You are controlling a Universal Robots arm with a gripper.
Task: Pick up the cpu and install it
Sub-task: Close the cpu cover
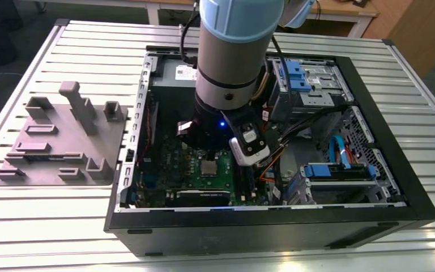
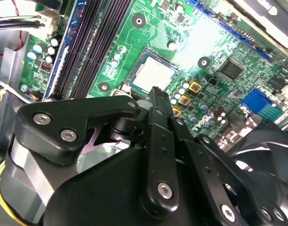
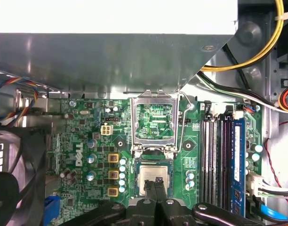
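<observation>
robot arm works inside an open computer case (image 1: 278, 229) on a slatted metal table (image 1: 43, 218), its claw (image 3: 156, 181) lowered over the processor socket. the cpu (image 3: 151, 173) lies flat in the socket on the green motherboard (image 3: 83, 141), silver top up, and looks square to the socket walls in both wrist views. the metal socket frame (image 3: 153, 117) stands flipped open just beyond it, with the wire lever (image 3: 181, 122) raised alongside. the claw's two fingers are pressed together, with no gap showing and nothing between them. their tips sit at the far edge of the chip, touching it or just above it; the pictures do not settle which.

judged from this, the chip is already placed and the work in hand is seating it. doing that well means light contact, straight down, on the metal lid and not on the socket rim. a sideways nudge could lift a corner or harm the contacts beneath. the chip should lie level on all four sides. the fingers should stay off the row of capacitors (image 3: 122, 172) on one side and the memory slots (image 3: 219, 155) on the other. a grey fixture tray (image 1: 59, 147) lies on the table outside the case, at the exterior view's left.
</observation>
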